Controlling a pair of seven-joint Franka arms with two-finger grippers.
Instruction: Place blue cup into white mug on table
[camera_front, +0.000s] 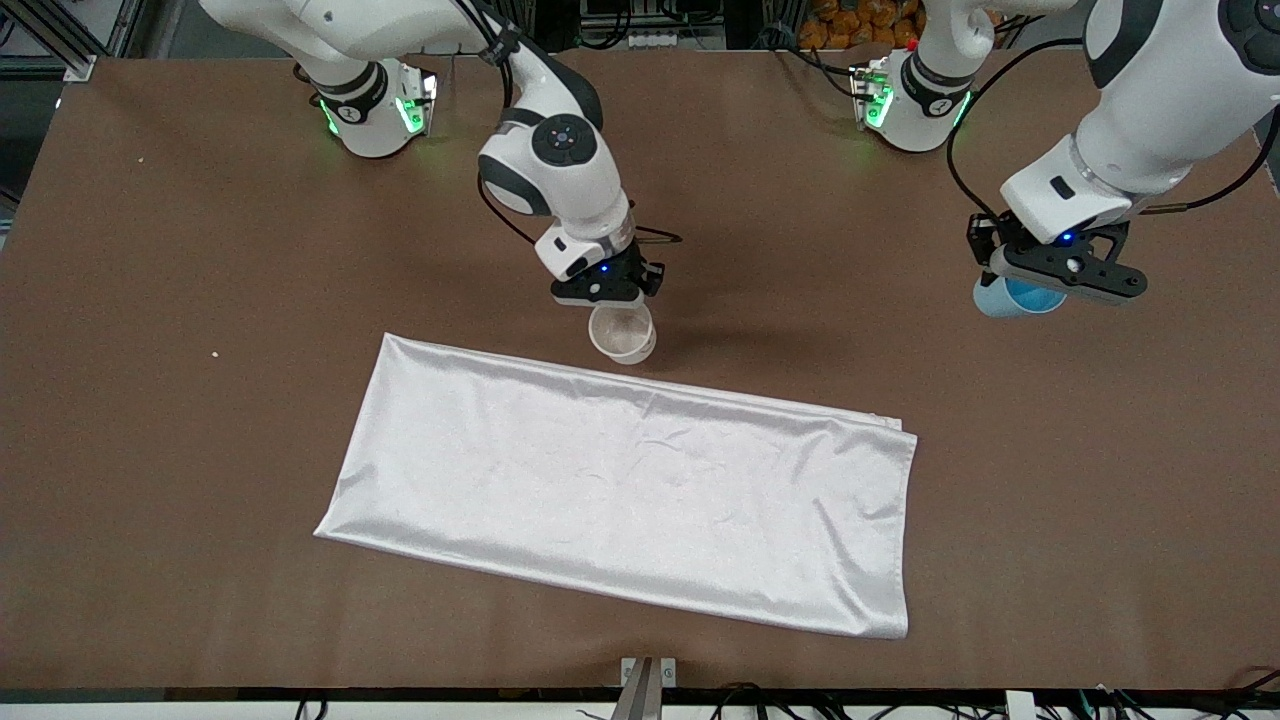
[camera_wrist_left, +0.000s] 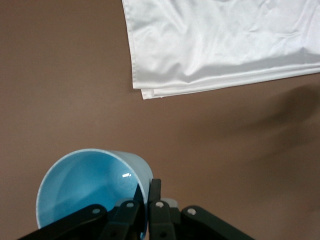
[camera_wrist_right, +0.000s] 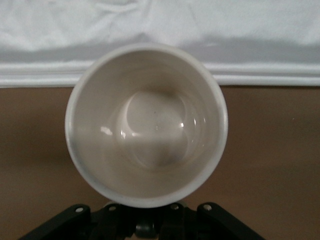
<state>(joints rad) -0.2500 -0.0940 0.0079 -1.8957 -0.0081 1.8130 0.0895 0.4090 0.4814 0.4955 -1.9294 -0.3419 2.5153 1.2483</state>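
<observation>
Your left gripper (camera_front: 1062, 272), over the table (camera_front: 200, 300), pinches the blue cup (camera_front: 1012, 297) by its rim. The right gripper (camera_front: 603, 292) holds the white mug (camera_front: 622, 333), at the cup's nine o'clock, beside the cloth (camera_front: 620, 490). Carry the cup level and centre it above the mug.

- mug (camera_front: 622, 333): off-white, cream inside, upright, mid-table (camera_front: 200, 300)
- cup (camera_front: 1010, 297): bright blue, no handle, tilted, high over the table at the left arm's end
</observation>
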